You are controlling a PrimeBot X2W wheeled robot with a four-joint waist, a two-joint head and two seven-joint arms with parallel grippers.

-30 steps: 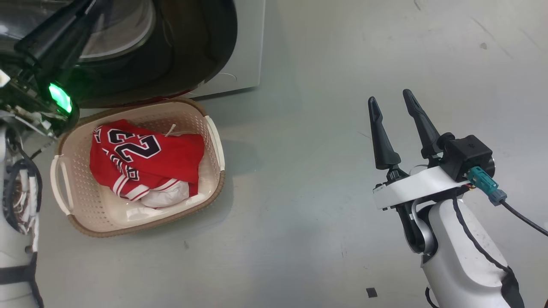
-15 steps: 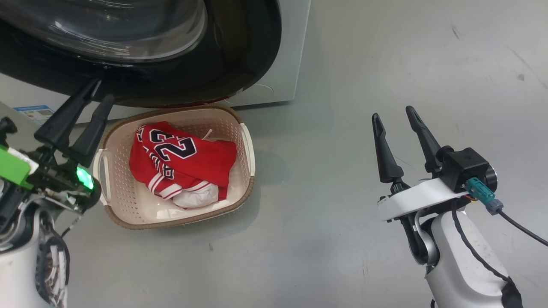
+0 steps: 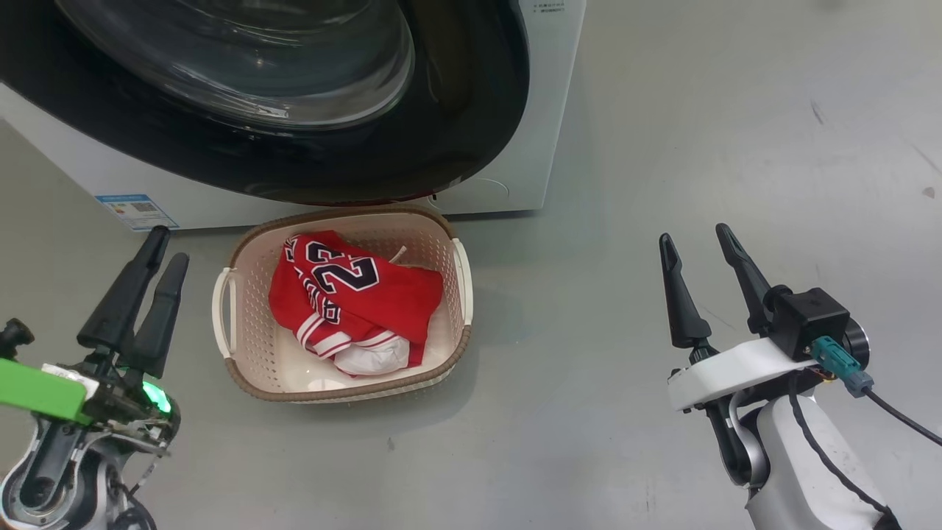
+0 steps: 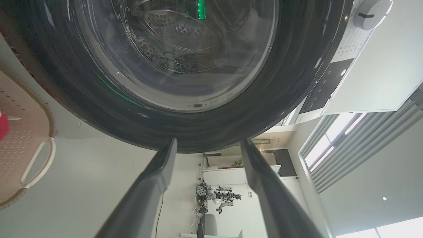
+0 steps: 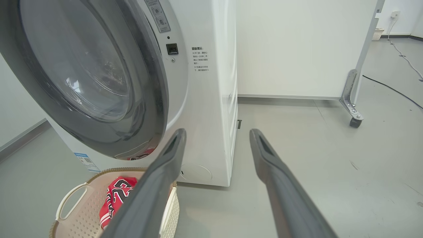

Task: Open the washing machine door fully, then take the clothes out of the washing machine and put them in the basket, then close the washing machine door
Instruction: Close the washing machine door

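Observation:
The washing machine (image 3: 548,110) is white, and its door (image 3: 471,140), a black rim around a clear glass bowl, stands ajar. The cream basket (image 3: 243,372) stands on the floor just below the door. The clothes (image 3: 353,302), a red jersey numbered 23 over something white, lie inside it. My left gripper (image 3: 168,247) is left of the basket, open and empty. My right gripper (image 3: 694,234) hangs open and empty well to the basket's right. The left wrist view looks up at the door (image 4: 281,99) past the open left gripper (image 4: 209,142). The right wrist view shows the door (image 5: 148,82), the basket (image 5: 112,171), the clothes (image 5: 115,195) and the open right gripper (image 5: 218,132).
A blue label (image 3: 136,211) marks the machine's lower left corner. A white partition on a castor (image 5: 353,99) stands to the machine's right, with a cable (image 5: 393,89) on the floor behind it. Bare grey floor (image 3: 574,331) lies between the basket and my right arm.
The head view has shifted and now shows more of the machine. My left gripper has come away from the door rim to the lower left, its fingers parted. The right arm keeps its pose.

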